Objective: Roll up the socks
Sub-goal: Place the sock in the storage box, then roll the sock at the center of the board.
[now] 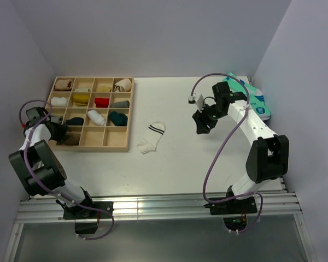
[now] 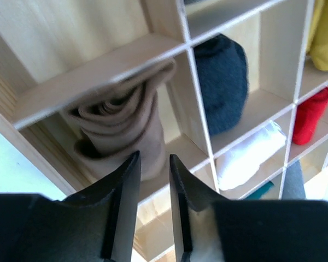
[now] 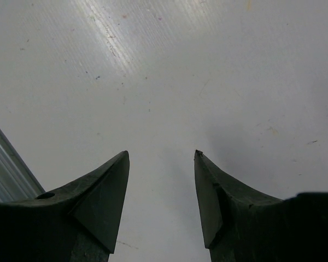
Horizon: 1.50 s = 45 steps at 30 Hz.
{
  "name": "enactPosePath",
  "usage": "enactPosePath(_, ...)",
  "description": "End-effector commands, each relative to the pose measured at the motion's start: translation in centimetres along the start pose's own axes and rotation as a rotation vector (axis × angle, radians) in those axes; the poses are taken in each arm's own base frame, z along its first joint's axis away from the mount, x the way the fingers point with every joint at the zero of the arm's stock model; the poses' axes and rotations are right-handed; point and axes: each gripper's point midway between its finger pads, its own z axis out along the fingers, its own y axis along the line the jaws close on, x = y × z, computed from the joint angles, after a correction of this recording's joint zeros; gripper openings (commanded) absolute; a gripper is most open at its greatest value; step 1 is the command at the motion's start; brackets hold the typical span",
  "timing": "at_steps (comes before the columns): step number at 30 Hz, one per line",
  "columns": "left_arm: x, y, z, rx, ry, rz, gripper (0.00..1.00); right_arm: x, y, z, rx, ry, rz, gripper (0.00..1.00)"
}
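A rolled tan-brown sock (image 2: 120,131) sits in a front-left compartment of the wooden tray (image 1: 105,146). My left gripper (image 2: 154,158) is narrowly open and empty just in front of that roll; from above it is at the tray's near left corner (image 1: 59,132). A short white sock with dark cuff stripes (image 1: 152,137) lies flat on the table right of the tray. A teal plastic package lies at the back right. My right gripper (image 1: 202,124) is open and empty above bare table (image 3: 161,155), between the white sock and the teal package.
The tray's other compartments hold rolled socks: a dark navy one (image 2: 221,82), a red one (image 2: 309,114), a white one (image 2: 246,158), a yellow one (image 2: 325,38). Walls close in the table on the left, back and right.
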Motion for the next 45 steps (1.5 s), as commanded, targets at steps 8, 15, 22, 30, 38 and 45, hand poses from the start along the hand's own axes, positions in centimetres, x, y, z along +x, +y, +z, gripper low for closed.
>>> enactPosePath(8,-1.4,-9.1,-9.7,0.251,-0.128,0.146,0.37,-3.1,0.0,-2.6,0.049,-0.097,-0.019,0.59)
enactPosePath(15,7.4,-14.0,-12.3,0.466,-0.069,0.291,0.38,-4.3,1.6,-0.1,0.059,-0.12,-0.12,0.59)
enactPosePath(22,15.1,-17.0,-15.2,0.672,-0.017,0.378,0.39,-4.8,8.4,7.9,-0.059,-0.079,-0.329,0.59)
enactPosePath(30,14.7,-19.5,-22.4,0.795,-0.064,0.368,0.41,-9.0,11.6,14.8,-0.11,-0.073,-0.362,0.57)
enactPosePath(38,14.9,-21.9,-25.4,0.914,-0.06,0.448,0.44,-12.7,12.9,18.5,-0.035,-0.097,-0.402,0.57)
enactPosePath(45,14.8,-23.4,-26.4,0.976,-0.07,0.471,0.46,-13.1,15.1,21.6,-0.021,-0.045,-0.397,0.56)
